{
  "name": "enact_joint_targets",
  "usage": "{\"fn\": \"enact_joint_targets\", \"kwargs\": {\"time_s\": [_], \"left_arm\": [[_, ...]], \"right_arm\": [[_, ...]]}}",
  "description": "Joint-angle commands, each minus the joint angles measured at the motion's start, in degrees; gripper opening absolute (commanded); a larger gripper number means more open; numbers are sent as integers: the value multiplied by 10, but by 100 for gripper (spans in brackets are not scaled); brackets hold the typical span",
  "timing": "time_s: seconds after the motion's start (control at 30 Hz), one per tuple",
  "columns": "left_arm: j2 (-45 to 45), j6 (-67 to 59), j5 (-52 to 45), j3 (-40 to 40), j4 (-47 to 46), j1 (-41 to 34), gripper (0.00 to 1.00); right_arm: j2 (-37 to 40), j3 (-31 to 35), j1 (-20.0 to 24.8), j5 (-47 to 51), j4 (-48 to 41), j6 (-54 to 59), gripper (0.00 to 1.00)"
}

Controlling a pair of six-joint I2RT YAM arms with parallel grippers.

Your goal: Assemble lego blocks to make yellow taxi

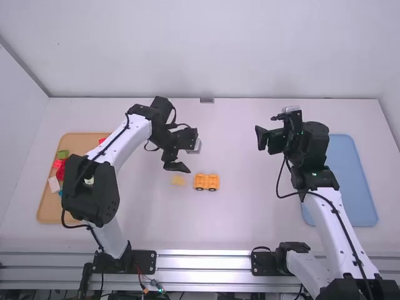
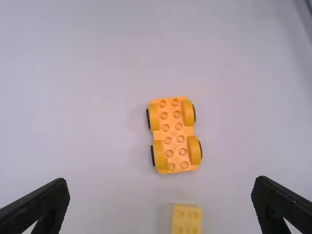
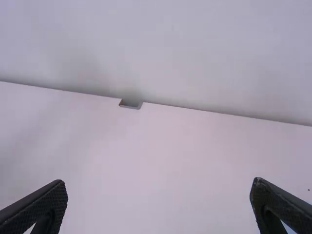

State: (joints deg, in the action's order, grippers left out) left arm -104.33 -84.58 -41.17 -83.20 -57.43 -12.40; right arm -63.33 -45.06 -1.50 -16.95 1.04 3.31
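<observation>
Taxi build, high view.
Right gripper (image 1: 265, 125), upper right, and left gripper (image 1: 192, 153), centre: both wide, empty. Wheeled base (image 1: 206, 182), below centre, studs up, presumably to receive the yellow block (image 1: 178, 180) at its left.

One orange wheeled base (image 2: 173, 134) with four wheels (image 2: 194, 149) and twelve studs (image 2: 167, 140) — one yellow block (image 2: 186, 219), one tan tray (image 1: 47, 212), one blue tray (image 1: 356, 187) — and at least five smaller blocks (image 1: 54, 184) by the tan tray, their full number hidden
</observation>
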Motion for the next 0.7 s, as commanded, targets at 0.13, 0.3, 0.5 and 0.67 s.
{"fn": "enact_joint_targets", "kwargs": {"time_s": [0.13, 0.3, 0.5, 0.67], "left_arm": [[9, -176, -197, 90, 39, 141, 99], [9, -105, -193, 163, 147, 198, 99], [9, -122, -182, 242, 217, 210, 95], [9, -78, -195, 269, 255, 210, 96]], "right_arm": [[-4, -18, 0, -15, 0, -22, 99], [-4, -18, 0, -83, -8, -9, 99], [-5, -17, 0, -192, -71, 143, 98], [-11, 0, -3, -194, -65, 150, 98]]}}
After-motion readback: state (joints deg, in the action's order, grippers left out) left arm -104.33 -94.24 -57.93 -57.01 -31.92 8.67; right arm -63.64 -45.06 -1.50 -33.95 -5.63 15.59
